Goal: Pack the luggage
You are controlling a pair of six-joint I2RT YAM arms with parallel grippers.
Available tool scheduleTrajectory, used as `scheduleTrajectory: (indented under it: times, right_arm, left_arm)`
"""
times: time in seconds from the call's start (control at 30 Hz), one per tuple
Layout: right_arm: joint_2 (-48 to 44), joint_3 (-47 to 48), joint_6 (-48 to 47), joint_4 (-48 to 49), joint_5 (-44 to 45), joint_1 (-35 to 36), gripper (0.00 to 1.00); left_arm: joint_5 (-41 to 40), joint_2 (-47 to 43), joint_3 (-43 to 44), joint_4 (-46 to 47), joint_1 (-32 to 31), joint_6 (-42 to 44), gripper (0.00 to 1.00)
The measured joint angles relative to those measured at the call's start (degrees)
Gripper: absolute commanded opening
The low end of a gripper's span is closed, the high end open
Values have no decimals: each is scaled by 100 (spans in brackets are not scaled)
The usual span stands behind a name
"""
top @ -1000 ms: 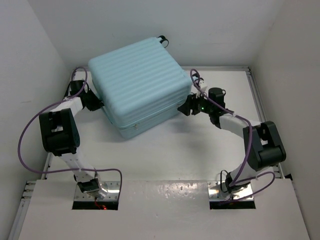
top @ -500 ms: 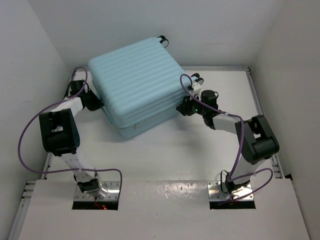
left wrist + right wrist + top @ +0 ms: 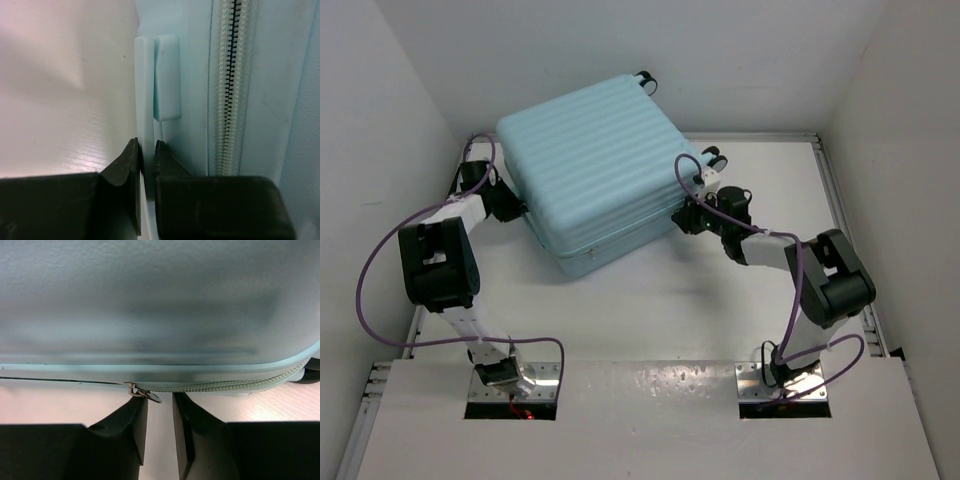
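Top external view: closed pale-blue suitcase (image 3: 600, 170) lies flat on worktop (image 3: 650, 310), at the back, just left of centre, between both arms. Left pincer (image 3: 146, 150) pressed together, pinching thin pale-blue tab (image 3: 143, 85) on suitcase side, beside zipper (image 3: 231, 75). Right pincer (image 3: 160, 405) narrowly spread at seam; zipper pull (image 3: 145, 392) at its fingertips, unclamped.

Luggage (image 3: 595, 165): shell blurred, cut off by top, left and right edges in right wrist view. Pale tab (image 3: 145, 100): runs between left hand (image 3: 146, 165) fingers to bottom picture edge. Zipper pull (image 3: 145, 392): contact with right hand (image 3: 160, 407) unclear. Dark part (image 3: 312, 371): cropped at right edge, unidentifiable.
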Motion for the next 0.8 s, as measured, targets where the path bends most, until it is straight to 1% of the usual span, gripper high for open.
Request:
scheduleTrajectory:
  times: [0.07, 0.1, 0.2, 0.4, 0.5, 0.63, 0.8]
  right_arm:
    - [-2, -4, 2, 13, 37, 35, 20]
    - [-2, -4, 0, 13, 46, 46, 13]
    - [-22, -11, -22, 15, 48, 74, 0]
    - [-79, -50, -52, 15, 149, 59, 0]
    - [-79, -50, 9, 9, 144, -79, 0]
    - [-79, -48, 59, -2, 149, -361, 0]
    - [-74, -20, 68, -24, 146, -584, 0]
  left_arm:
    - [0, 0, 0, 0, 0, 2, 0]
    - [4, 0, 0, 0, 0, 2, 0]
    - [24, 0, 0, 0, 4, 2, 0]
    - [160, 22, 13, -9, 149, 68, 0]
    - [330, 140, 186, -219, 236, 168, 0]
    - [649, 544, 859, -935, 378, 442, 0]
    - [691, 1027, 1663, -1504, 428, 789, 0]
